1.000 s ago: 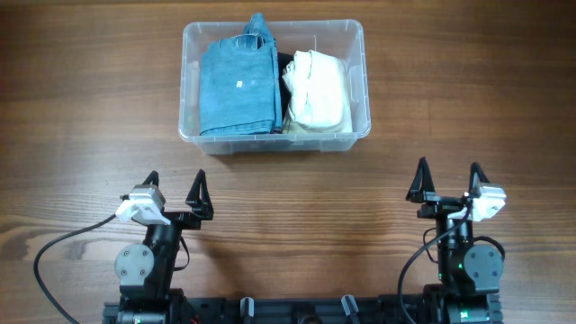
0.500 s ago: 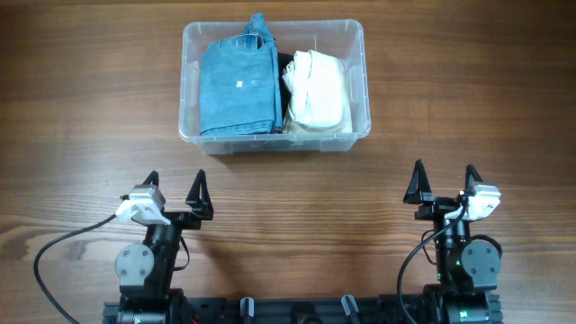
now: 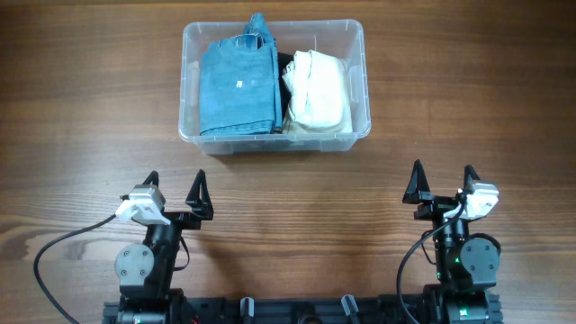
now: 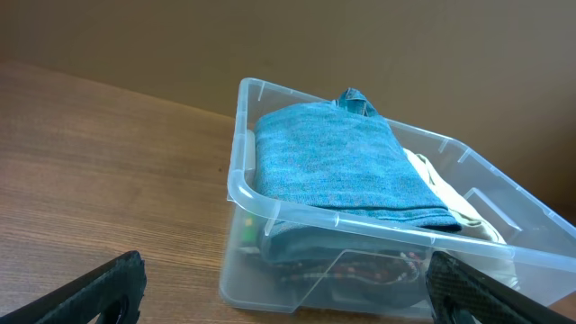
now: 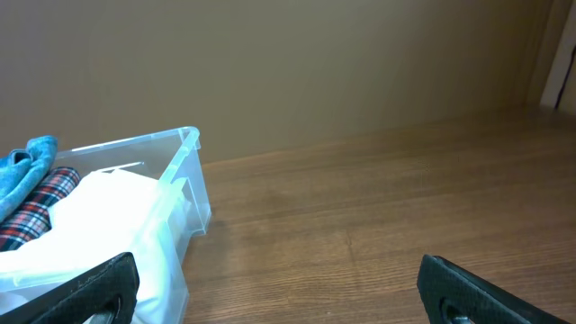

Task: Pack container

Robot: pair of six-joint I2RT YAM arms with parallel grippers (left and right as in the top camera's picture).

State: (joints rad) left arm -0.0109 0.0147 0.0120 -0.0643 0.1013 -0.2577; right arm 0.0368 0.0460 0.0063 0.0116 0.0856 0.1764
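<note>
From where I sit the packing looks close to done, if not done. The container [image 3: 270,144] stands on the far middle of the surface [image 3: 81,117], and it holds a blue folded garment [image 3: 238,88] on its left side and a cream garment [image 3: 317,90] on its right, the two lying side by side and filling most of it. I see nothing loose on the surface waiting to go in, and no lid anywhere in view, so I judge that little or nothing is left (unless a lid or more clothes sit outside the pictures). The left claw [image 3: 175,184] and the right claw [image 3: 443,178] both hover raised at the near edge, well apart from the container, each spread fully wide and holding nothing. The overhead view gives me the layout, but it flattens the pile. The left wrist view shows that the blue garment rises about to the rim, and through the clear wall I make out a darker patterned layer [image 4: 360,265] beneath it, which is hidden from above. The right wrist view catches a plaid cloth [image 5: 40,211] tucked between the blue and the cream, which shows from overhead only as a dark sliver. It also shows bare surface to the container's right.
</note>
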